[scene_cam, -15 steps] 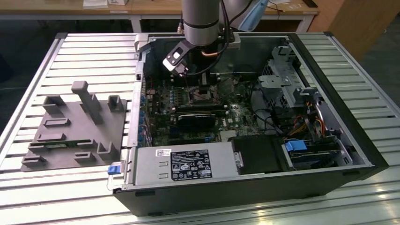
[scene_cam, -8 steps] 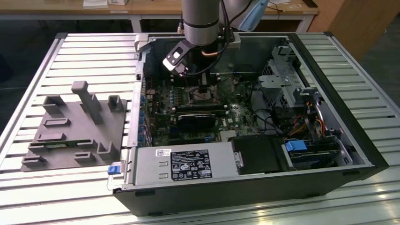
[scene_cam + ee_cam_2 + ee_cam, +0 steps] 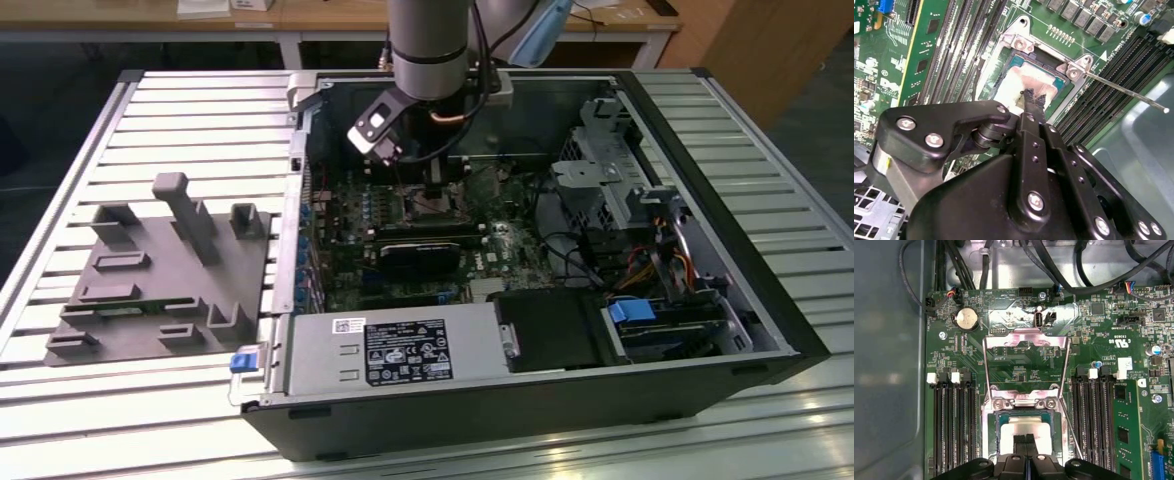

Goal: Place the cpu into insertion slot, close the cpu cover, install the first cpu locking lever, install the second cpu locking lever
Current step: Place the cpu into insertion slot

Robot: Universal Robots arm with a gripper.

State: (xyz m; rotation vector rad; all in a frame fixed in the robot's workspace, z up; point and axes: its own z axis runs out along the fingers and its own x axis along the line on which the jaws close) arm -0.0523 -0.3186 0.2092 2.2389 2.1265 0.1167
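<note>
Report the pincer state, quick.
Pincer: closed, fingers pressed together with nothing between them, tips at the cpu lying in the insertion slot.

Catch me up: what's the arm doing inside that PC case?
The arm's gripper is down at the cpu, fingers together on or just above its top. The cpu lies in the insertion slot on the motherboard. The cpu cover is flipped open, lying back over the board, and a thin locking lever sticks out unlatched.
</note>
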